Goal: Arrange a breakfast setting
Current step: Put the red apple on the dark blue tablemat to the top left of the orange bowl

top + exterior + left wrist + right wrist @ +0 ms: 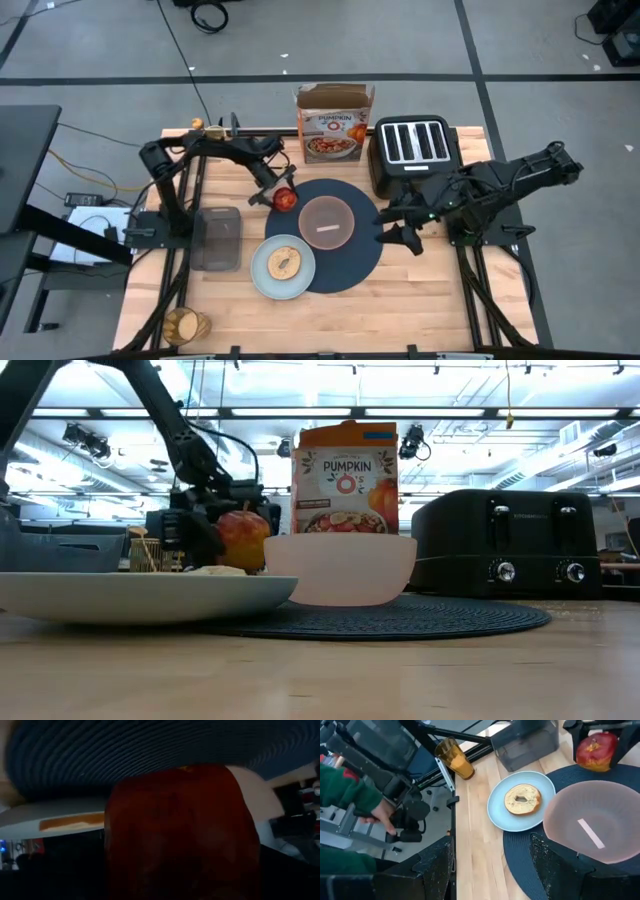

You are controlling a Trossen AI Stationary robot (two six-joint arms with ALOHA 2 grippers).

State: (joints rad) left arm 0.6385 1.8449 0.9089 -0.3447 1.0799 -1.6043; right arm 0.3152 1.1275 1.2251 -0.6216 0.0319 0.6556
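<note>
The red apple [286, 198] is gripped by the left tool [283, 197] at the placemat's [345, 270] 10 o'clock edge, but most of the fruit is visible from above. The pinkish bowl [327, 220] is sat mid-mat, the plate [266, 275] with bagel [285, 263] at 8 o'clock. The right tool [397, 225] is held released at 3 o'clock. The amber glass [186, 326] is fully in view near the surface's edge.
</note>
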